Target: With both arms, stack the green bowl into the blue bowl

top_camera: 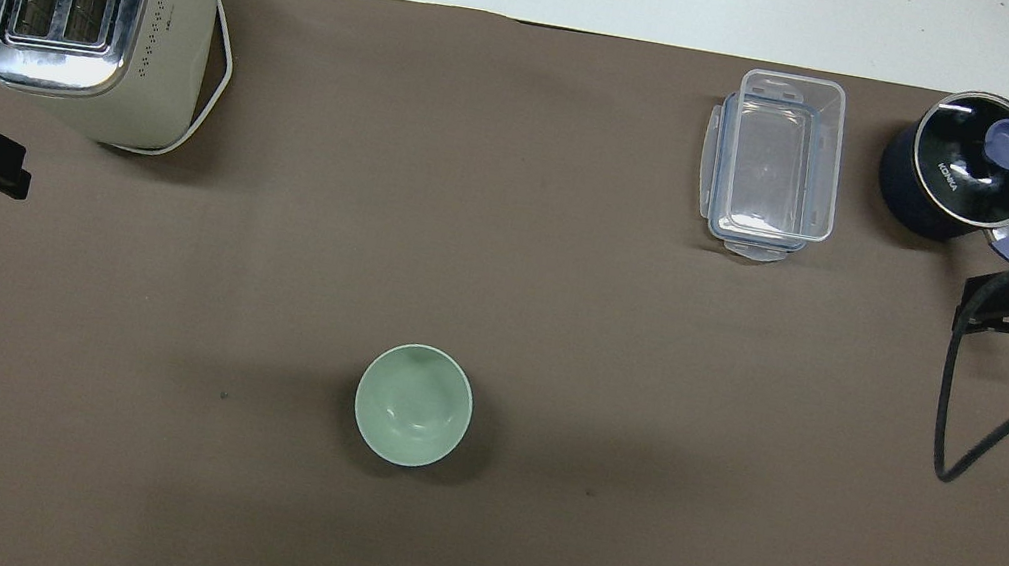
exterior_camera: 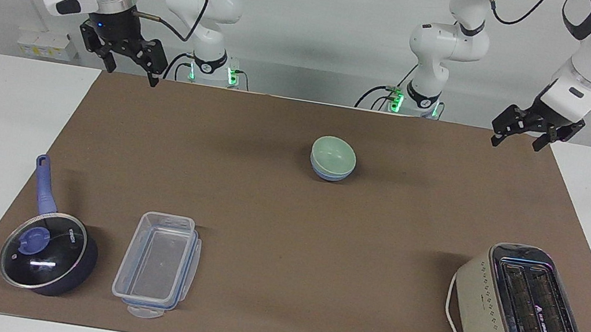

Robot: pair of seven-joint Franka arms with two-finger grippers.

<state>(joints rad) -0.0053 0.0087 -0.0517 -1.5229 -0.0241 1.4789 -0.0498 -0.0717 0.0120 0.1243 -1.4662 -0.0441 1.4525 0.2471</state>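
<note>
Green bowl nested in blue bowl, both tools raised and empty

Pale mint-green round bowl (exterior_camera: pixel 333 155) sits inside the periwinkle-blue round bowl (exterior_camera: pixel 329 173) on the brown-covered table (exterior_camera: pixel 288 217), nearer the robots than the other items. Left tool (exterior_camera: pixel 517 136), fingers spread, hangs over the table's edge at its own end. Right tool (exterior_camera: pixel 131 66), fingers spread, hangs over its end. Farther out stand a clear plastic container (exterior_camera: pixel 158 265) and a cream toaster (exterior_camera: pixel 523 311).

Open brown surface (exterior_camera: pixel 285 235) on every side of the stacked green bowl (exterior_camera: pixel 333 155) in the blue bowl (exterior_camera: pixel 329 173) — reachable from either end. Obstacles stand farther from the robots: toaster (exterior_camera: pixel 521 311) at the left arm's end — clear container (exterior_camera: pixel 158 265) and lidded pot (exterior_camera: pixel 47 250) at the right arm's. Both hands hang raised over the surface's near corners, well apart from the bowls.
</note>
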